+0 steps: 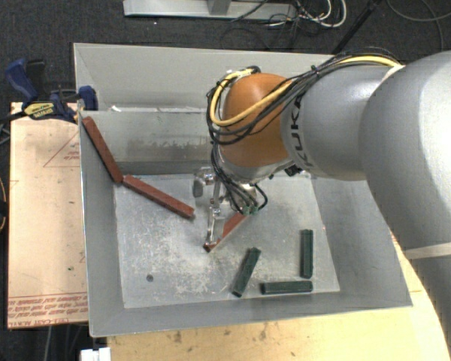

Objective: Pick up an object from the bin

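Note:
My gripper (213, 228) hangs below the orange wrist cover over the middle of the bin floor. Its fingers point down and sit against a short reddish-brown stick (227, 232) that lies tilted on the floor, its lower end near the fingertip. Whether the fingers clasp the stick is hidden by the wrist. A longer reddish-brown stick (158, 195) lies just to the left of the gripper. A dark green stick (246, 271) lies a little below and right of it.
Another reddish-brown stick (101, 150) leans along the bin's left wall. Two more dark green sticks lie at the lower right, one upright (306, 253) and one flat (286, 286). The arm covers the bin's right upper part.

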